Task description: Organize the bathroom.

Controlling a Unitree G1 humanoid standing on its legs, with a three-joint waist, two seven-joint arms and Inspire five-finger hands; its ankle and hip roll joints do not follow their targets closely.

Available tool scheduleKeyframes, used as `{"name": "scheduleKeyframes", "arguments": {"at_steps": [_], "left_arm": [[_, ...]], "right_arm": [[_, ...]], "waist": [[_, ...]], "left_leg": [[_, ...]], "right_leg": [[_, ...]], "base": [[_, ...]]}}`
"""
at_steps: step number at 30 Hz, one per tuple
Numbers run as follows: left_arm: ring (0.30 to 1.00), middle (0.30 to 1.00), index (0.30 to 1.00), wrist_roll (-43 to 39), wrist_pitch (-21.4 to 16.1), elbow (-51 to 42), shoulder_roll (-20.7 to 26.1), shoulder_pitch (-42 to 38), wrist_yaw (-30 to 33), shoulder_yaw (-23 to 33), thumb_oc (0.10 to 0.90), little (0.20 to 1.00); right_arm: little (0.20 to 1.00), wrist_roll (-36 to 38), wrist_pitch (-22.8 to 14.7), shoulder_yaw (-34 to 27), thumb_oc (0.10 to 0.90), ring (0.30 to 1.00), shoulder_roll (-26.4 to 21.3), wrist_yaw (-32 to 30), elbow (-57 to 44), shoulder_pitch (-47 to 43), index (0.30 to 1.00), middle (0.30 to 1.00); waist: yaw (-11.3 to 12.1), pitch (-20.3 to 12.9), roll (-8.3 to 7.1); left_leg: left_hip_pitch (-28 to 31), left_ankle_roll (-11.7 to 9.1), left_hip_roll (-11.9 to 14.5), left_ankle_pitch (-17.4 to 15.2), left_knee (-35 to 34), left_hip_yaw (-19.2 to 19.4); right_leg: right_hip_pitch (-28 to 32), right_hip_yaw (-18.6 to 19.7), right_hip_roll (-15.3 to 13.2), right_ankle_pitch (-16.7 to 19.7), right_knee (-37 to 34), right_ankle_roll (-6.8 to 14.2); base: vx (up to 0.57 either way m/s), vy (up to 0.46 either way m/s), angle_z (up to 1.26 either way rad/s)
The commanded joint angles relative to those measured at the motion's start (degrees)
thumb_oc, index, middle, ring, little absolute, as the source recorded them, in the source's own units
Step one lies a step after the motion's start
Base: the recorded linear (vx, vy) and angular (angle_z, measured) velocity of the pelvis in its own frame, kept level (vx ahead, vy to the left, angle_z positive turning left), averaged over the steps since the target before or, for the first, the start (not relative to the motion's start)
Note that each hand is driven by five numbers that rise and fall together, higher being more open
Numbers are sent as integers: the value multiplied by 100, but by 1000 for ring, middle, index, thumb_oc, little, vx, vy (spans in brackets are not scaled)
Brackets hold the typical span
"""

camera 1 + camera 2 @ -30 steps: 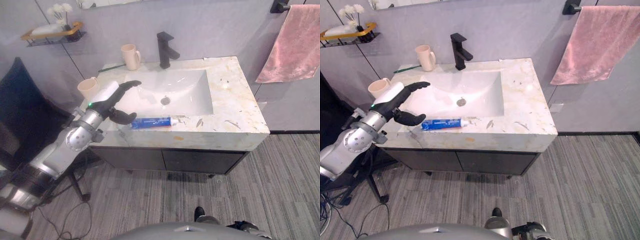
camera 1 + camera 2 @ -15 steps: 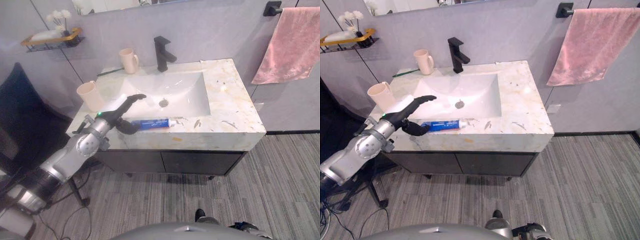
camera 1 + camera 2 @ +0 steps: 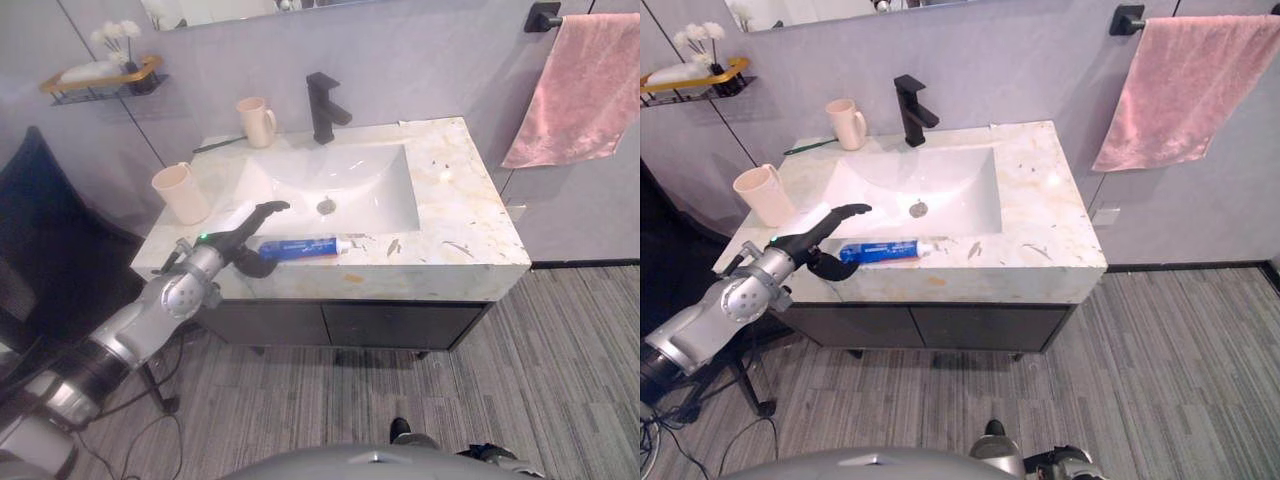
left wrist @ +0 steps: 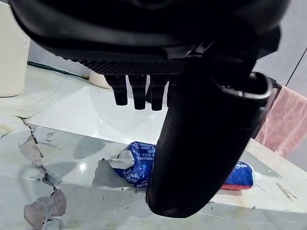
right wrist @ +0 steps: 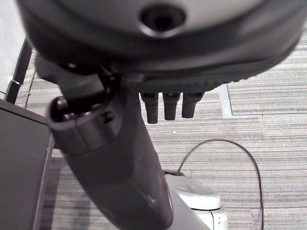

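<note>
A blue toothpaste tube [image 3: 300, 247] lies flat along the front rim of the marble counter [image 3: 470, 215], its white cap pointing right. My left hand [image 3: 240, 238] hovers at the tube's crimped left end and is open. Its fingers [image 3: 272, 208] reach straight out over the basin's edge, and its thumb [image 4: 201, 143] hangs down in front of the tube [image 4: 138, 163], which lies between thumb and fingers, ungripped. A beige cup [image 3: 180, 192] stands on the counter's left, just behind the hand. My right hand [image 5: 120, 158] hangs open above the floor.
A white basin [image 3: 345, 180] fills the counter's middle, with a black faucet [image 3: 325, 105] behind it. A second beige cup [image 3: 257, 121] and a green toothbrush [image 3: 216, 145] sit at the back left. A pink towel [image 3: 578, 90] hangs on the right wall, a shelf [image 3: 100, 75] on the left.
My left hand has dropped lower and drawn toward the counter's front edge, closing in on the tube's left end. The tube has stayed put. The camera shifted slightly.
</note>
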Motion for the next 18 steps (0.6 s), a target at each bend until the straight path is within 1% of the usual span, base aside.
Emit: {"name": "scheduleKeyframes", "arguments": {"at_steps": [1, 7, 10, 11, 12, 13, 14, 15, 16, 17, 18], "left_arm": [[900, 900, 900, 411, -98, 37, 93, -1024, 440, 309, 800, 900], [900, 900, 900, 523, 1, 149, 82, -1061, 628, 288, 800, 900], [900, 900, 900, 486, -49, 197, 70, -1053, 619, 332, 800, 900], [846, 846, 846, 483, -31, 193, 72, -1050, 592, 338, 764, 846], [846, 846, 846, 479, -20, 193, 72, -1049, 578, 336, 764, 846], [764, 764, 764, 506, 17, 208, 65, -1049, 542, 321, 709, 764], [752, 752, 752, 521, 33, 224, 62, -1050, 510, 313, 701, 752], [705, 705, 705, 542, 56, 250, 57, -1053, 446, 297, 670, 705], [594, 594, 594, 589, 105, 255, 43, -1051, 388, 293, 596, 594], [531, 531, 531, 626, 158, 266, 43, -1050, 330, 276, 554, 531], [498, 498, 498, 639, 199, 279, 46, -1059, 302, 245, 532, 498]], "right_arm": [[900, 103, 0, 141, 800, 900, 85, -59, 222, -370, 900, 900], [900, 127, 6, 153, 800, 900, 90, -62, 218, -353, 900, 900], [900, 158, 3, 139, 800, 900, 103, -77, 213, -338, 900, 900], [900, 163, 1, 138, 800, 900, 104, -76, 213, -336, 900, 900], [900, 167, 3, 137, 800, 900, 104, -75, 210, -335, 900, 900], [900, 193, -3, 136, 800, 900, 107, -86, 208, -329, 900, 900], [900, 197, -8, 137, 800, 900, 108, -88, 206, -324, 900, 900], [900, 191, -10, 127, 800, 900, 109, -90, 208, -323, 900, 900], [900, 190, -8, 117, 800, 900, 105, -91, 204, -324, 900, 900], [900, 195, -7, 114, 800, 900, 100, -87, 195, -321, 900, 900], [900, 204, -7, 116, 800, 900, 100, -89, 191, -319, 900, 900]], "waist": [[-49, -54, -155], [-60, -61, -158], [-66, -57, -155], [-68, -55, -153], [-70, -52, -151], [-74, -50, -149], [-77, -50, -147], [-82, -50, -143], [-91, -45, -139], [-97, -43, -138], [-105, -41, -134]], "left_leg": [[-193, 406, -314, -375, 461, 661], [-195, 409, -316, -372, 452, 668], [-203, 404, -317, -369, 461, 673], [-206, 402, -314, -368, 464, 677], [-208, 402, -313, -368, 467, 679], [-208, 401, -311, -370, 474, 686], [-210, 400, -310, -372, 477, 689], [-207, 401, -311, -376, 476, 694], [-204, 405, -313, -377, 476, 694], [-205, 409, -315, -380, 479, 696], [-206, 408, -315, -383, 480, 699]], "right_leg": [[61, 469, 144, -1314, 723, 234], [59, 474, 144, -1309, 713, 236], [58, 481, 146, -1302, 709, 234], [55, 484, 146, -1300, 712, 234], [53, 484, 146, -1300, 715, 234], [54, 482, 143, -1303, 720, 234], [52, 480, 140, -1305, 722, 235], [49, 479, 139, -1307, 726, 236], [46, 489, 141, -1311, 734, 234], [44, 493, 140, -1313, 735, 236], [41, 494, 139, -1315, 740, 240]], "base": [[0, 0, 0], [0, 0, 0], [0, 0, 0], [0, 0, 0], [0, 0, 0], [0, 0, 0], [0, 0, 0], [0, 0, 0], [0, 0, 0], [0, 0, 0], [0, 0, 0]]}}
